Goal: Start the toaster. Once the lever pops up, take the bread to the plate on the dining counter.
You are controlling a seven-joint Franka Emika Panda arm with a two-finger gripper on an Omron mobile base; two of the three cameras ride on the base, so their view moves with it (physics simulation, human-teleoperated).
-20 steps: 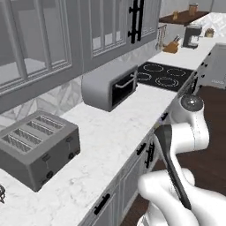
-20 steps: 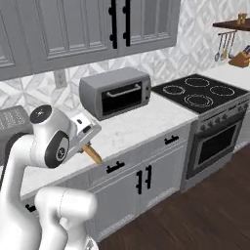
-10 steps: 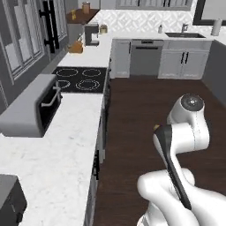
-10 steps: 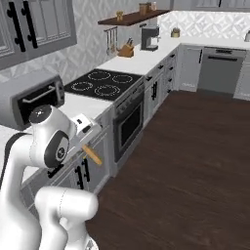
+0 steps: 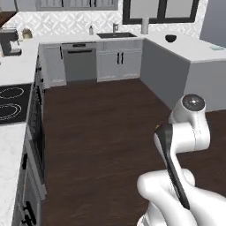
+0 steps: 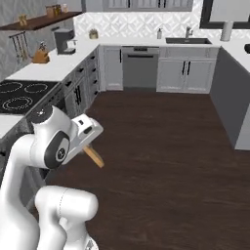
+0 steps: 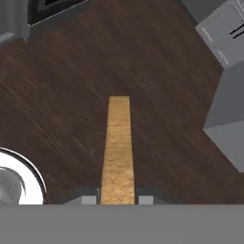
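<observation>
Could still go wrong on the drive: dining counter [image 5: 194, 48] well apart across the dark floor, plate [image 5: 216, 47] a pale speck near its far right edge beyond a dark bowl [image 5: 171, 38]. A lurch or hard turn of the base might shake the slice loose onto the floor; a low swing might knock it against the counter's grey side panel. Bread [image 7: 117, 151] held edge-on, mid-air over bare floor, resting on no counter: thin, tan, grainy, darker crust along the rim. Gripper [image 7: 117, 199] clamped on the bread's near end, one fingertip each side.
</observation>
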